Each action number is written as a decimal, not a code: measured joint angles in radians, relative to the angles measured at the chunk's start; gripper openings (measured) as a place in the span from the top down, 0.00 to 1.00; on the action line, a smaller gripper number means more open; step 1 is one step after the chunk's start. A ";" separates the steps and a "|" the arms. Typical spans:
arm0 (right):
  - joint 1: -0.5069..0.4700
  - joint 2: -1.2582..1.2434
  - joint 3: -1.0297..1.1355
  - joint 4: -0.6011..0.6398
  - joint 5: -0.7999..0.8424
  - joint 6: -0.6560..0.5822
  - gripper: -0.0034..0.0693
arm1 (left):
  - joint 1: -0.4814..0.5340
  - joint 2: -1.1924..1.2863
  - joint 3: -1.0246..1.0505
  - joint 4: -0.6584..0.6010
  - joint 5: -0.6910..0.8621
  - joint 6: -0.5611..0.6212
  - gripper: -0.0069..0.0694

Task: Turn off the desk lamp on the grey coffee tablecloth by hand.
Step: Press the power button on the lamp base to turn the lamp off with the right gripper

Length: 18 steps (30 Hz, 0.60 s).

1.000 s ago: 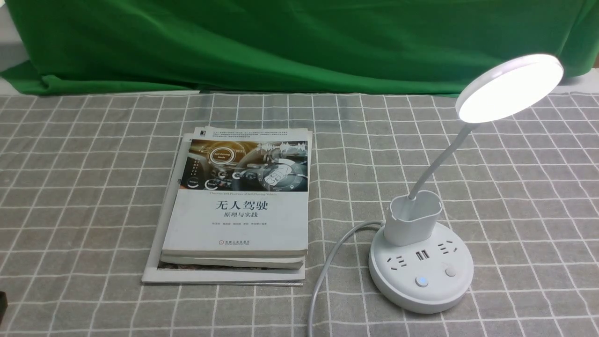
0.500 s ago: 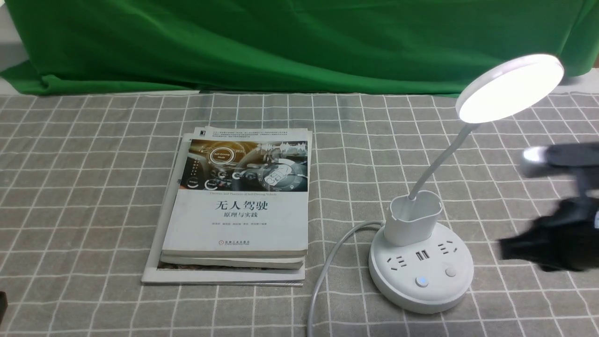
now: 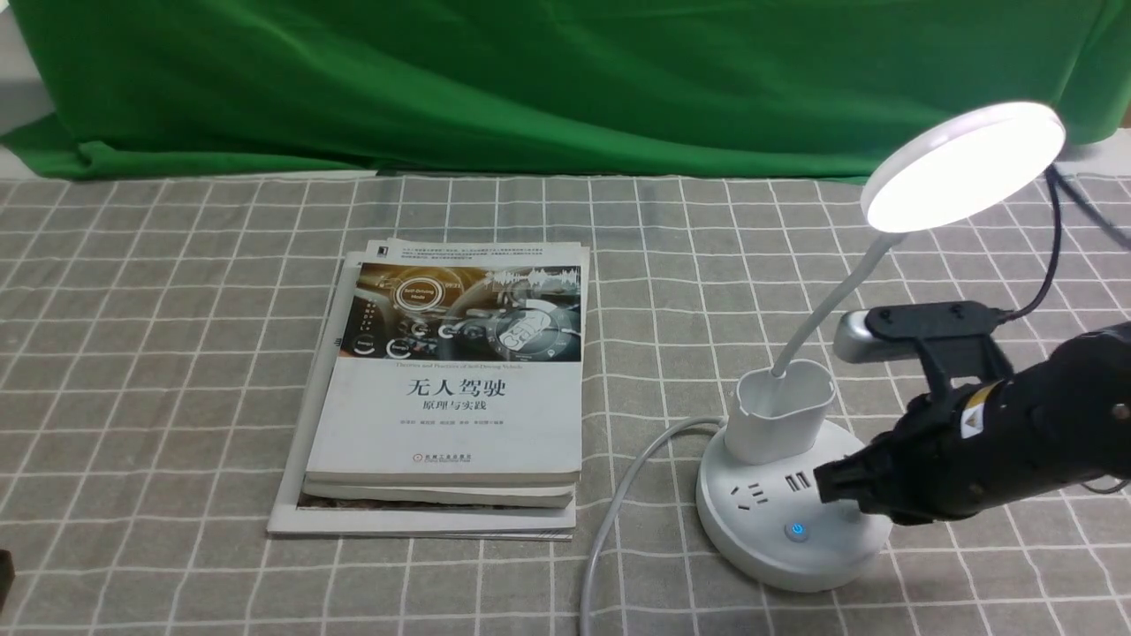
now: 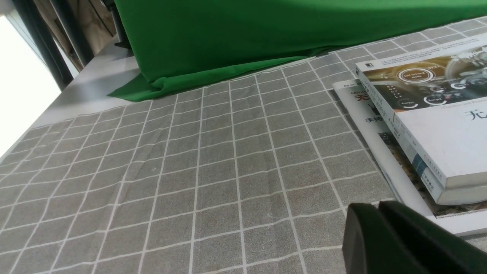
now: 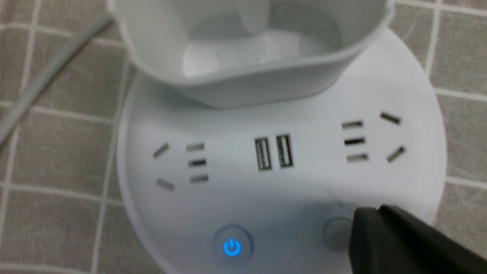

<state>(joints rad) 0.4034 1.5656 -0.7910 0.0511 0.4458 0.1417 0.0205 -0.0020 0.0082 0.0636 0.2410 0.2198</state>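
the desk lamp (image 3: 782,415) stands on the grey coffee tablecloth (image 3: 177,353) near the desk's front right corner, with its disc head (image 3: 967,168) lit and tilted out toward the right edge. its cord (image 3: 618,495) runs off over the front edge. a stack of books (image 3: 451,397) lies well apart, nearer the middle of the desk.

the right hand (image 3: 826,484) reaches in from the right edge, low over the round base (image 3: 760,530). its two fingers are pressed together with nothing between them. in the right wrist view the tip sits at the plain round button (image 5: 335,232) and partly covers it, but whether it touches is not clear. the blue-lit power button (image 5: 232,246) is just beside it and uncovered.

the lamp looks like light, hard plastic on soft cloth, so a sideways shove would likely slide the base or rock the thin neck. no grasp is needed here — a short push straight down on a button should do, keeping clear of the cup-shaped holder (image 3: 782,402). which of the two buttons works the light cannot be read from these views.

the left hand (image 4: 376,213) hangs well above the cloth near the front left corner, fingers together and empty.
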 joint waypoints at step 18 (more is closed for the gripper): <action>0.000 -0.046 -0.031 0.003 0.007 0.023 0.88 | 0.000 0.000 0.000 0.000 0.000 -0.001 0.88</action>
<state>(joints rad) 0.4034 1.5201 -0.8221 0.0544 0.4525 0.1644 0.0205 -0.0020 0.0082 0.0636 0.2406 0.2188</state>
